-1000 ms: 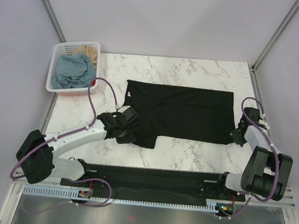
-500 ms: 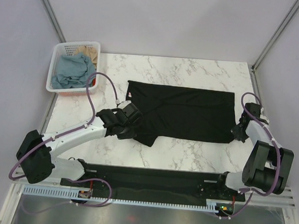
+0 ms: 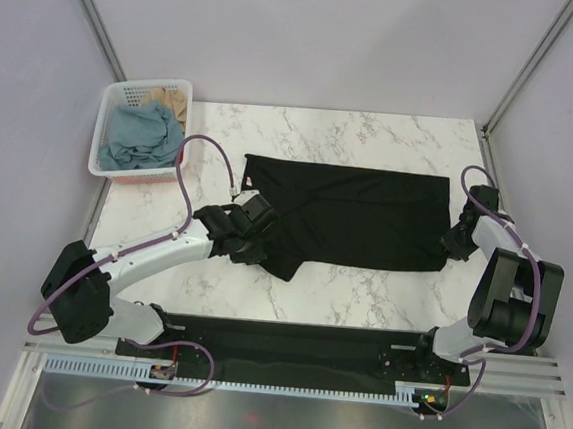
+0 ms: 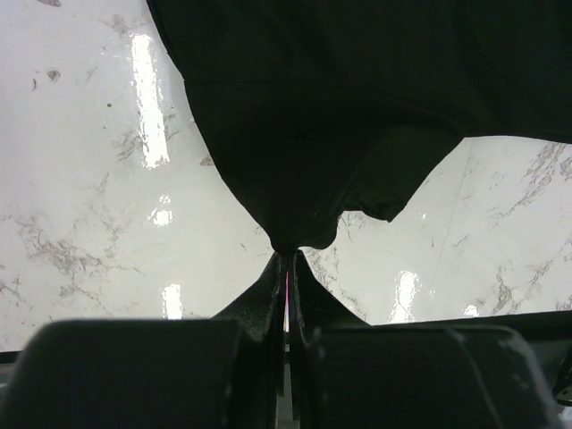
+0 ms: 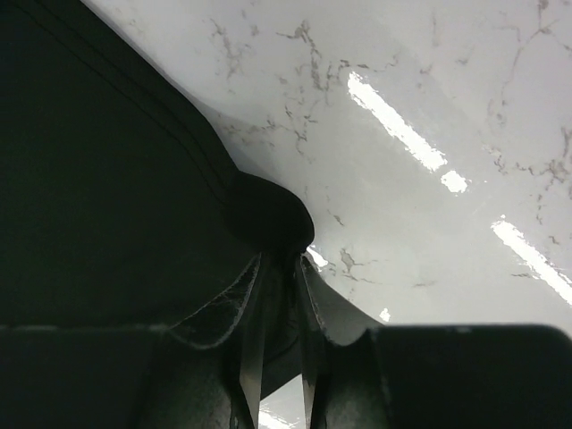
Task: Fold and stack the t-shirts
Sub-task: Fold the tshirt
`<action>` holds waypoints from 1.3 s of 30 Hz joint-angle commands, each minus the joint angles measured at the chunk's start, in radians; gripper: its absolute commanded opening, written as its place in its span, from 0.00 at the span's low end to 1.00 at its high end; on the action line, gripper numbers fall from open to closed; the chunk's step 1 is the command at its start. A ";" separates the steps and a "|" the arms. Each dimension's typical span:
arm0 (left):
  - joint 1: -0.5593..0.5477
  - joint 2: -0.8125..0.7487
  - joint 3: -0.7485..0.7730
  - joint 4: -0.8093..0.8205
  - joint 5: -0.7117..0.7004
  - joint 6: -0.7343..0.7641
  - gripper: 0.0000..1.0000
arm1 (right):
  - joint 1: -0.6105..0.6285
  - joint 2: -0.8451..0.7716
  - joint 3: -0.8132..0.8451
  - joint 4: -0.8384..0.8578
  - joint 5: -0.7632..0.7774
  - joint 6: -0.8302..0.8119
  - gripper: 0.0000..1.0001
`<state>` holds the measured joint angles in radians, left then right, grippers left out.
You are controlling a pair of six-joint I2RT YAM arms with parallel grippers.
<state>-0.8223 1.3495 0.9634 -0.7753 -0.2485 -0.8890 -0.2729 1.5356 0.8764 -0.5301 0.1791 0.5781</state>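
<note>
Top external: one black t-shirt (image 3: 367, 217), one basket (image 3: 149, 83).

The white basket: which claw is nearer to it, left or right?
Left. The left claw pinches the black t-shirt at its left end, just right of the basket and closer to the arm bases. The right claw is at the shirt's right edge, much farther away.

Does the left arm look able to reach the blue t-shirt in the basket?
Probably not yet: the left gripper is shut on the black t-shirt, though nothing blocks the way to the blue t-shirt.
</note>
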 commanded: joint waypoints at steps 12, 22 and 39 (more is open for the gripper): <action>-0.005 0.004 -0.023 0.094 0.037 0.070 0.02 | 0.017 -0.038 0.127 -0.218 0.194 0.126 0.29; -0.005 -0.021 -0.037 0.096 0.040 0.062 0.02 | 0.017 -0.179 0.036 -0.249 0.086 0.292 0.31; -0.005 -0.023 -0.034 0.097 0.040 0.067 0.02 | 0.018 -0.094 -0.120 -0.001 0.089 0.330 0.29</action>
<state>-0.8223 1.3548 0.9260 -0.7006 -0.2001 -0.8497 -0.2573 1.4136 0.7658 -0.6308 0.2386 0.8951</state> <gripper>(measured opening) 0.029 0.295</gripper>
